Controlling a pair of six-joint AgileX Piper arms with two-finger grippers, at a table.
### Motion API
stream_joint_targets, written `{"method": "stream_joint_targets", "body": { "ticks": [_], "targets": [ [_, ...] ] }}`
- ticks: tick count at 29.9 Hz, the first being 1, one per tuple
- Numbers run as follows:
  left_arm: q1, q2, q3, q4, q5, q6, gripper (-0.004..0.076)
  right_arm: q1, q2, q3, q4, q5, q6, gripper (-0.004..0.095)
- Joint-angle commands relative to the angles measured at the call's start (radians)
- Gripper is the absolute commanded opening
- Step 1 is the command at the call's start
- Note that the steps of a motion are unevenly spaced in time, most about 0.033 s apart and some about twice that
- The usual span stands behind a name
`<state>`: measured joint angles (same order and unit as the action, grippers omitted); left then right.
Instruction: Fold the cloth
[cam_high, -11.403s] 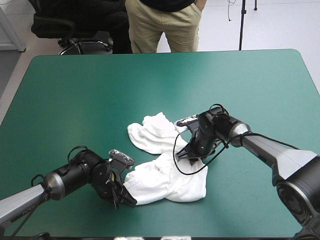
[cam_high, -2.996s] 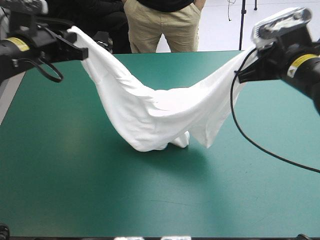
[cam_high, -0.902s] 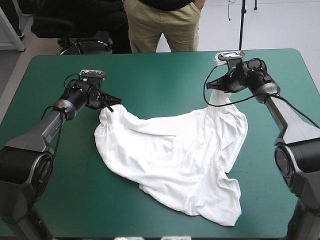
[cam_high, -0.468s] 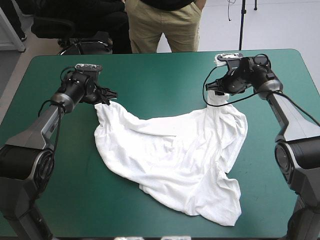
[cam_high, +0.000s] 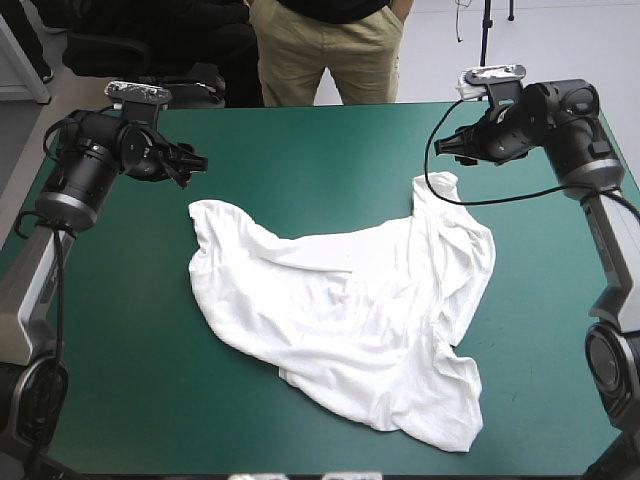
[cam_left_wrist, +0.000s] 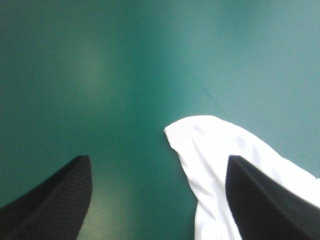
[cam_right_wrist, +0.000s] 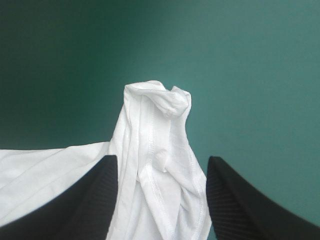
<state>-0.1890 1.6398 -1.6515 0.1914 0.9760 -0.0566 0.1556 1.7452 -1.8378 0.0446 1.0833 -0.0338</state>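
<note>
One white, short-sleeved fabric T-shirt (cam_high: 345, 320) lies spread out but rumpled on the teal-green desk (cam_high: 300, 140). Two grippers hang above its two far corners. The left gripper (cam_high: 192, 162) and the right gripper (cam_high: 452, 146) each have two black fingers standing wide apart, gripping nothing.

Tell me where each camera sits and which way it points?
High view: above and behind the robot, looking forward and down at the table and spread T-shirt; shows the left gripper and right gripper.
Left wrist view: above the left wrist, looking down past its open black fingers at a T-shirt corner.
Right wrist view: likewise, open fingers flanking a bunched corner.
Shared: all three show the T-shirt.
</note>
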Motion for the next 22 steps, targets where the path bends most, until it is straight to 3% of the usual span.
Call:
{"method": "stream_joint_targets", "body": {
  "ticks": [1, 7, 22],
  "targets": [
    [-0.001, -0.031, -0.018, -0.016, -0.03, 0.005, 0.054, -0.007, -0.06, -0.029, -0.011, -0.022, -0.002, 0.0497],
    [-0.001, 0.064, -0.015, -0.029, 0.037, -0.002, 0.054, -0.007, -0.059, -0.029, -0.011, 0.012, 0.002, 0.0453],
    [-0.001, 0.312, -0.014, -0.067, -0.004, -0.012, 0.0538, -0.007, -0.059, -0.029, -0.011, 0.016, 0.007, 0.0433]
  ]
}}
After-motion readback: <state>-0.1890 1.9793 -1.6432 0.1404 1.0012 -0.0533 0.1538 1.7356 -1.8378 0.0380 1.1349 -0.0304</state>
